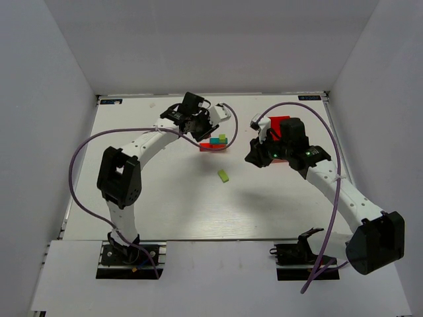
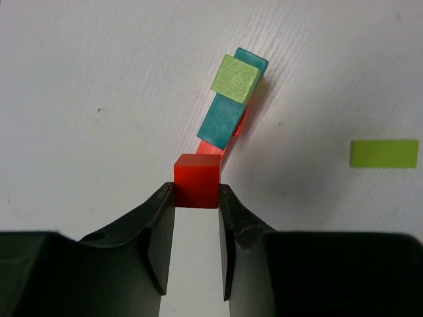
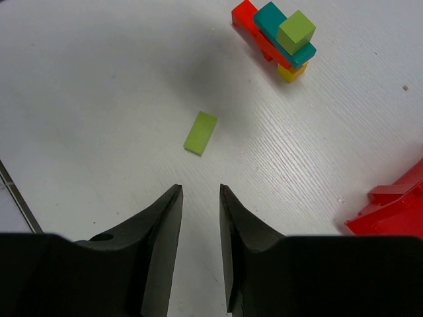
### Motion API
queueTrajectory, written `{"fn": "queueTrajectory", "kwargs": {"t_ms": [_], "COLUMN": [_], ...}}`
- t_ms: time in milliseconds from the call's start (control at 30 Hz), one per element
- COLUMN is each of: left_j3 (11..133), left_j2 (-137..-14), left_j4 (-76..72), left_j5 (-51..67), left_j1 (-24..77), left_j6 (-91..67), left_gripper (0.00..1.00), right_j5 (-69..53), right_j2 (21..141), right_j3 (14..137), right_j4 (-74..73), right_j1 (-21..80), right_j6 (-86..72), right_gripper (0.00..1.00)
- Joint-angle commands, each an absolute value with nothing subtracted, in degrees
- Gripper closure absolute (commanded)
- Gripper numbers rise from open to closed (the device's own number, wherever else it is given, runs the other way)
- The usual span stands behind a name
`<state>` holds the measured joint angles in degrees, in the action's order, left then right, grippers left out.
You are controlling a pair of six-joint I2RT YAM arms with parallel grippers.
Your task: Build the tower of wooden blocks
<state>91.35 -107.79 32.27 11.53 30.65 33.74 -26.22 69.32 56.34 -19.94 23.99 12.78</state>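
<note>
Left gripper point(image 2: 196, 193) clamps a red cube point(image 2: 196, 178) in the air near the wood block tower; right gripper point(image 3: 201, 198) hangs parted, holding nothing.

wood block tower point(image 3: 281, 39) is standing as a small stack: red bar point(image 3: 262, 39) is sitting over a yellow cube point(image 3: 289, 72), teal bar point(image 3: 271, 20) is lying along it, and lime cube point(image 3: 295, 31) is sitting on top. red cube point(image 2: 196, 179) is in the air, clear of the red bar, pinched in left gripper point(image 2: 196, 193). lime bar point(image 3: 200, 133) is lying flat, well apart from the stack.
</note>
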Motion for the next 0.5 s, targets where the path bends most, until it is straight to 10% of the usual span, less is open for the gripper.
{"fn": "queueTrajectory", "kwargs": {"t_ms": [0,467], "left_j3": [98.1,99.6], "left_j2": [-109.7,-114.2], "left_j4": [36.2,35.2], "left_j5": [19.2,30.1], "left_j1": [28.7,26.4], "left_j6": [39.4,47.2], "left_gripper": [1.00,1.00], "right_j5": [-27.9,-27.0], "right_j2": [68.3,70.7], "right_j3": [56.0,56.0], "right_j4": [-19.3,-19.3], "right_j1": [23.7,23.7], "right_j6": [13.9,14.7], "right_gripper": [0.65,0.65]}}
